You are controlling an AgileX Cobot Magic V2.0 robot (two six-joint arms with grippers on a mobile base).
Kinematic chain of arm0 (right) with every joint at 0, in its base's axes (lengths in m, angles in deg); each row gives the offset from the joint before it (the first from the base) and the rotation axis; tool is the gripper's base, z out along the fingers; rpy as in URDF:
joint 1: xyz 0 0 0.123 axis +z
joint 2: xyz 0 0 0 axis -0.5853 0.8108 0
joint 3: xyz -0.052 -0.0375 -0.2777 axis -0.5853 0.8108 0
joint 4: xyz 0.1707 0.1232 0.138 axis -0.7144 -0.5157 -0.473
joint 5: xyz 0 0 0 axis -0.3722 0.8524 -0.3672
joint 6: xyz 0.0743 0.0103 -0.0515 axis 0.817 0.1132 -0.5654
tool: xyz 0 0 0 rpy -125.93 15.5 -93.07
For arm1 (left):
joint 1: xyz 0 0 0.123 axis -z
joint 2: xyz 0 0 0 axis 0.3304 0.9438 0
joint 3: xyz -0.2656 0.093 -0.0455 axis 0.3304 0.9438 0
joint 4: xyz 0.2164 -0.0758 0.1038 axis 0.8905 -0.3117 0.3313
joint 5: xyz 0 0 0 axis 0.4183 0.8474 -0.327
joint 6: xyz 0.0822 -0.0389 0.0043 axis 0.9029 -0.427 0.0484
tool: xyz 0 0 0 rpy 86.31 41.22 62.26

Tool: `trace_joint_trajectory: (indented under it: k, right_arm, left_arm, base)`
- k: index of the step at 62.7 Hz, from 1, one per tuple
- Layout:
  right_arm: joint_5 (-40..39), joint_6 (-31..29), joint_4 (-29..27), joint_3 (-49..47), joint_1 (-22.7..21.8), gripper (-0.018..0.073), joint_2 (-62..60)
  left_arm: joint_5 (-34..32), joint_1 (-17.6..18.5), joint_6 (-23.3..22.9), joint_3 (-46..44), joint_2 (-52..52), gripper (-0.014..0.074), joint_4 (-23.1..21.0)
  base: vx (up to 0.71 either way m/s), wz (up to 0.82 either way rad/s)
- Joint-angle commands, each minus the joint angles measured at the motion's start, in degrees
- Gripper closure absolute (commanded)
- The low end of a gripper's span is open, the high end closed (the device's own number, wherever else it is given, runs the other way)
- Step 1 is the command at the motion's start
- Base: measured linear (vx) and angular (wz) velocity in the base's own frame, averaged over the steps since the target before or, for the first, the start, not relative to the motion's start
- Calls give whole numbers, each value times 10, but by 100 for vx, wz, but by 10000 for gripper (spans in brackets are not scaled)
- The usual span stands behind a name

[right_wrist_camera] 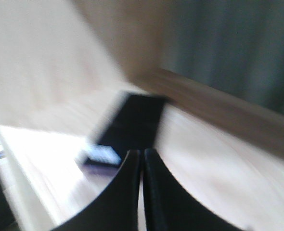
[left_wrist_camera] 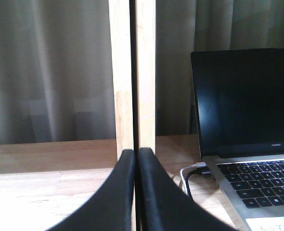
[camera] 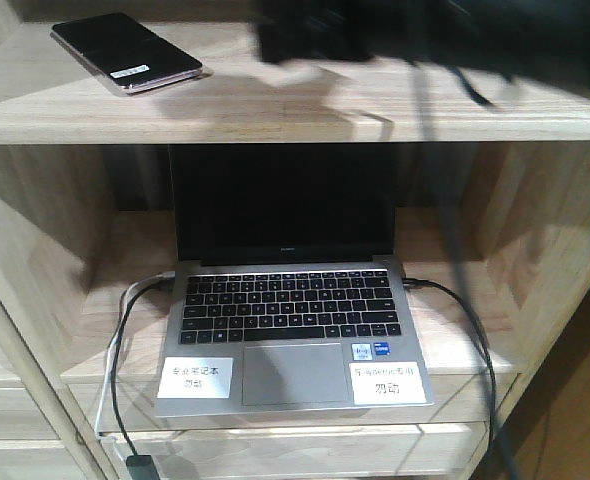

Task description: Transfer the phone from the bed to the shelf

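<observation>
While the phone [camera: 125,52] lies flat on the pale wood shelf [camera: 275,110], above an open grey laptop [camera: 285,300], the right tool [right_wrist_camera: 142,153] sits just short of it, fingers pressed together and empty. The left tool [left_wrist_camera: 137,153] is likewise closed on nothing.

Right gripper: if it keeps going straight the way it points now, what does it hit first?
Probably the thin glossy black phone, lying flat on the pale wood shelf just ahead of the right gripper. Its fingers are closed and empty; blur makes depth uncertain.
</observation>
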Motion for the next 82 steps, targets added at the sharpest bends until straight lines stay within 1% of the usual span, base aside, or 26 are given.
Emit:
trace_joint_trajectory:
  k: [1,8,13,40,56,68,82]
  right_arm:
    - [-83,-2,-9,53,-2,564,-76]
    - [-101,-9,-9,122,-2,564,-143]
    - [-102,-16,-9,168,-2,564,-192]
    - [-103,-14,-9,391,-2,564,-475]
    - [-102,-14,-9,508,-2,564,-636]
    - [-103,-14,-9,566,-2,564,-707]
    - [-103,-14,-9,572,-2,564,-721]
  left_arm:
    - [-39,3,-5,-14,-4,595,-6]
    - [-39,3,-5,-14,-4,595,-6]
    - [-39,3,-5,-14,-4,595,-6]
    - [-39,3,-5,-14,-4,595,-6]
    - [-39,3,-5,-14,-4,595,-6]
    - [-39,3,-5,-14,-4,595,-6]
    - [-39,3,-5,-14,-4,595,-6]
  base:
    - [0,0]
    - [0,0]
    - [0,0]
    - [0,0]
    - [0,0]
    - [0,0]
    - [0,0]
